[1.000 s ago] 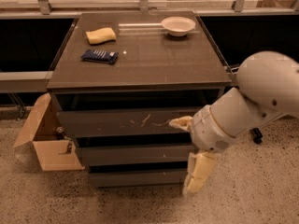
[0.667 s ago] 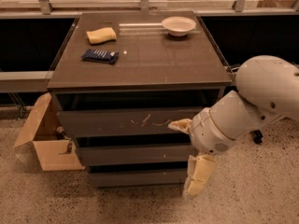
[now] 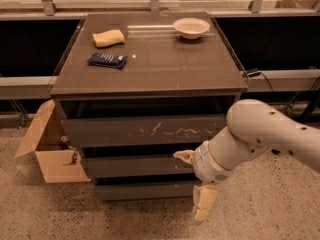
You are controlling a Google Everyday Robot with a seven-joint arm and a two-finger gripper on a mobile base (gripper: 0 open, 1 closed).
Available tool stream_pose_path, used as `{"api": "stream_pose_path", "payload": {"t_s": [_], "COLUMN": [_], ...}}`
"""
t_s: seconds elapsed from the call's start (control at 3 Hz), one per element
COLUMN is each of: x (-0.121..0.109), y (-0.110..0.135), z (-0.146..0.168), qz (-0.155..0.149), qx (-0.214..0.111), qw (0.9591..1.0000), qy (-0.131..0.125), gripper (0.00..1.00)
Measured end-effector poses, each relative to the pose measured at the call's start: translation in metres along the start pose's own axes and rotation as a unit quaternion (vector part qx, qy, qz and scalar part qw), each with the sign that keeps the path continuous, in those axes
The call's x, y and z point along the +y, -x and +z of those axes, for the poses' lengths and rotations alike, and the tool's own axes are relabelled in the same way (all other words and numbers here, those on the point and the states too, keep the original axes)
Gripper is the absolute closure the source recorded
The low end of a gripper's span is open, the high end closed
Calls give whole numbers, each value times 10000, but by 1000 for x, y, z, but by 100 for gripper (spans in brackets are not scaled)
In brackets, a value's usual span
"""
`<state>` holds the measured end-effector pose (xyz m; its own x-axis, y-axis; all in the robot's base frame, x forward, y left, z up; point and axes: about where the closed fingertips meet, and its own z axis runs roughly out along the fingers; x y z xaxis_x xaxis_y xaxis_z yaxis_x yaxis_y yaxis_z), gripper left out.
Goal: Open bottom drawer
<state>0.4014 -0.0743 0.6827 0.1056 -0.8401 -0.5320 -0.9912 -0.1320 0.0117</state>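
Observation:
The bottom drawer [image 3: 145, 190] is the lowest, narrowest dark grey-brown front of the cabinet and looks shut. Above it are the middle front [image 3: 132, 166] and the big white-scratched top front [image 3: 150, 130]. My gripper [image 3: 194, 179] hangs on the white arm in front of the cabinet's lower right corner. It is open: the upper cream finger [image 3: 183, 155] lies at the middle front's level. The lower finger [image 3: 204, 202] hangs just right of the bottom drawer's right end, hiding that end. It holds nothing.
On the cabinet top [image 3: 165, 69] lie a yellow sponge [image 3: 108, 37], a blue packet [image 3: 106, 60] and a white bowl [image 3: 191, 27]. An open cardboard box [image 3: 50, 154] stands on the speckled floor at the left. Dark window ledges run behind.
My gripper has dropped lower and shifted a little left, from the top drawer's level down to the middle and bottom fronts. The drawers have not moved.

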Motion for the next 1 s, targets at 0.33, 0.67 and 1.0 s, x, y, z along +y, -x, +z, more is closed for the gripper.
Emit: {"api": "stream_pose_path", "payload": {"t_s": [0.33,0.67,1.0], "x": [-7,-22,-15], "y": [-31,-61,-72], "z": [41,79,110], "qz": [-243,-373,-338], "qx": [-283,-894,-1140], "qw": [9991,9951,9921], "qy": [179,183,401], "gripper": [0,0,0]}}
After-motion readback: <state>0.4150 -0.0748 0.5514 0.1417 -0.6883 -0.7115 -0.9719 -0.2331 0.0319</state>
